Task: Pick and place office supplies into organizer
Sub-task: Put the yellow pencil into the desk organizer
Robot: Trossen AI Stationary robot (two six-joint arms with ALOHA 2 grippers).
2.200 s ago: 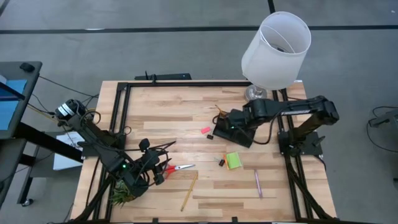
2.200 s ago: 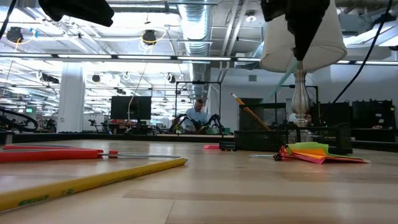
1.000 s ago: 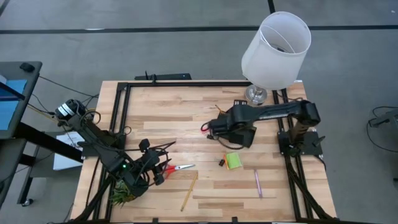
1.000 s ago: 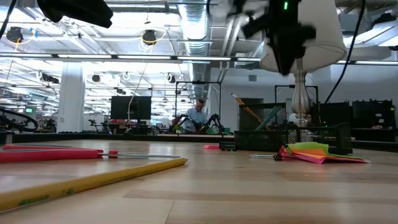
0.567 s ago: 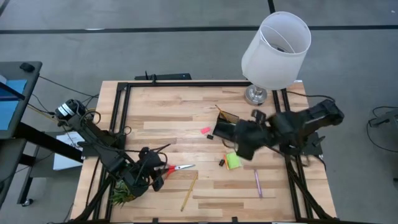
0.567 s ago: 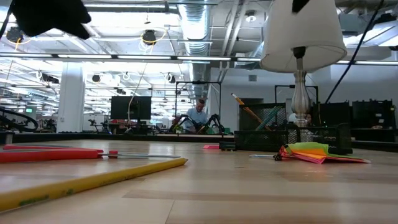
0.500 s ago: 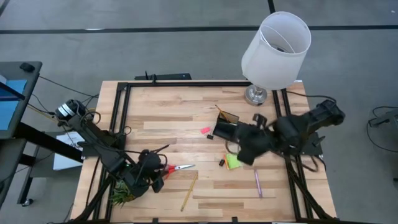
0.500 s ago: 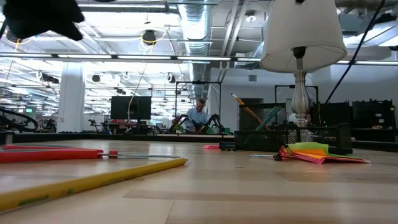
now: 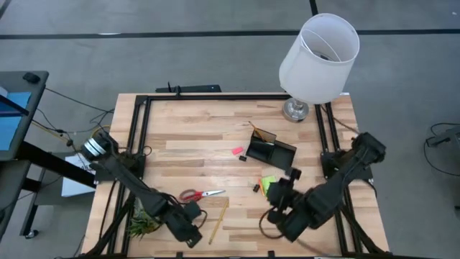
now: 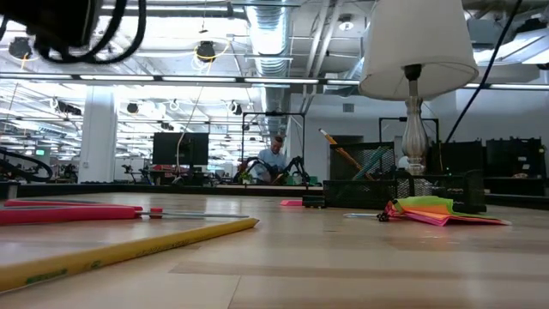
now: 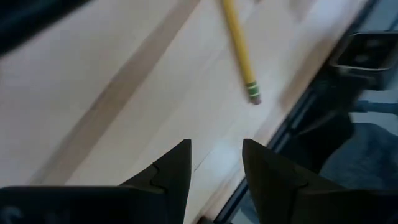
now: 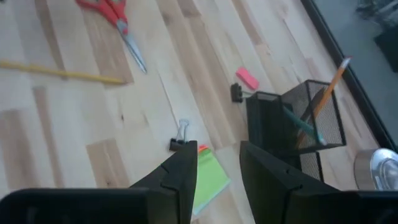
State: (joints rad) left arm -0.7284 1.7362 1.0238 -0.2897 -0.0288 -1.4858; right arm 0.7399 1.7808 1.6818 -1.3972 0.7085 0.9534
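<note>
1. The left gripper [image 9: 188, 234] hangs low over the near edge of the table [image 9: 187, 137], fingers [image 11: 171, 171] spread and holding nothing; the yellow pencil [image 9: 218, 221] lies just to its right, its eraser end just ahead of the fingertips in the left wrist view.
2. The red-handled scissors [image 9: 200, 194] lie flat just beyond that gripper, blades pointing right.
3. The right gripper [image 9: 282, 194] hovers near the table's middle, fingers [image 12: 183, 171] parted and empty; the lime green sticky-note pad [image 12: 206, 176] and a small black binder clip [image 12: 179, 142] lie just ahead of its fingertips.
4. The pink eraser [image 12: 247, 78] lies farther ahead, just beside the organizer [image 12: 292, 127].
5. The organizer, a black mesh tray, stands beyond the right gripper, with an orange pencil [image 12: 328, 88] and a teal pen [image 12: 298, 121] leaning in its taller section.
6. A white-shaded lamp [image 9: 319, 57] stands at the far right corner.
</note>
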